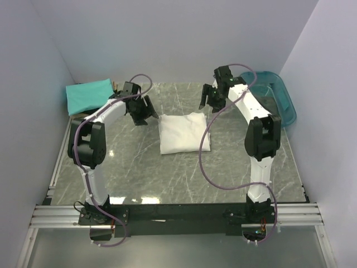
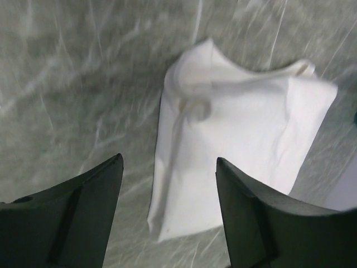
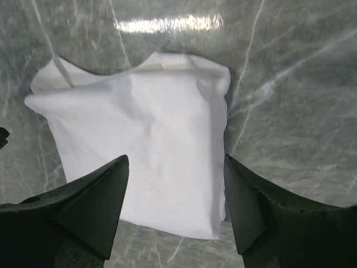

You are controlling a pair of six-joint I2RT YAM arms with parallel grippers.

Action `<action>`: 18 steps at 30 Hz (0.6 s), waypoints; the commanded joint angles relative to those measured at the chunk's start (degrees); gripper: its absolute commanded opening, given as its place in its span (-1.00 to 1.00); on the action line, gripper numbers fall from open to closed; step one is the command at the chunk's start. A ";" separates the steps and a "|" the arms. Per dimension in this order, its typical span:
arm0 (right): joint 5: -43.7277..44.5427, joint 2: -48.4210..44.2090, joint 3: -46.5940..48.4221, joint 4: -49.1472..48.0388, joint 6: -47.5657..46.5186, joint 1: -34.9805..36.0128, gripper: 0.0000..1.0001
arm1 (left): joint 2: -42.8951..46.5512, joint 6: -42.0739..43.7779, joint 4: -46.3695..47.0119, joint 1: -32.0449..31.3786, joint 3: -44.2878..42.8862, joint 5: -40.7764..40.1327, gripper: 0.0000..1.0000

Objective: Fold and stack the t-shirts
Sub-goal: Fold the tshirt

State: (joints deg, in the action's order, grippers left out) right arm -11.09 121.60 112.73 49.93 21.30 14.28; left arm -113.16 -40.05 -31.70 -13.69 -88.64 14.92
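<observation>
**Two shirts folded, nothing held**

The white t-shirt [image 1: 184, 133] lies near the middle of the worktop [image 1: 167, 178], folded into a rough rectangle with its plain side up. From the left wrist [image 2: 240, 145] it shows soft, uneven edges, a small pucker in the cloth towards one side, and a turned-over lip at its far corner. From the right wrist [image 3: 145, 151] the same bundle fills the centre of the view, with one rolled edge running along its far side.

The teal t-shirt [image 1: 87, 95] sits folded at the far left corner, well apart from the white one.

The left tool [image 1: 139, 114] hangs just beside the white shirt's far left corner. In its own camera [image 2: 168, 162] the two dark fingers stand spread wide with nothing between them, and the shirt lies beyond their tips. The right tool [image 1: 211, 99] is near the shirt's far right corner. Its fingers [image 3: 175, 159] are likewise parted and empty, framing the cloth below. Whether either tool touches the shirt cannot be told for certain, though both look clear of it.

A translucent teal tub [image 1: 276, 97] stands at the far right corner, just beyond the right arm. The worktop is grey and marbled.
</observation>
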 commanded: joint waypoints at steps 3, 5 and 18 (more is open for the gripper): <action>-3.67 -9.18 -9.88 -5.02 -1.61 2.05 0.48 | 6.99 1.03 8.58 -0.46 9.53 6.87 0.44; -4.02 -11.29 -13.75 -6.16 -1.52 3.11 0.48 | 7.69 1.21 10.16 -0.46 11.64 8.10 0.44; -8.15 -11.66 -26.06 -8.89 2.69 7.95 0.46 | 9.10 0.85 21.07 -0.54 22.37 14.61 0.47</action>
State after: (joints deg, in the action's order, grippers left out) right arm -17.78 110.59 87.59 42.94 22.37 22.50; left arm -106.34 -40.03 -15.20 -13.96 -66.74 27.29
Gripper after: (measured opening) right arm 0.732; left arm 0.733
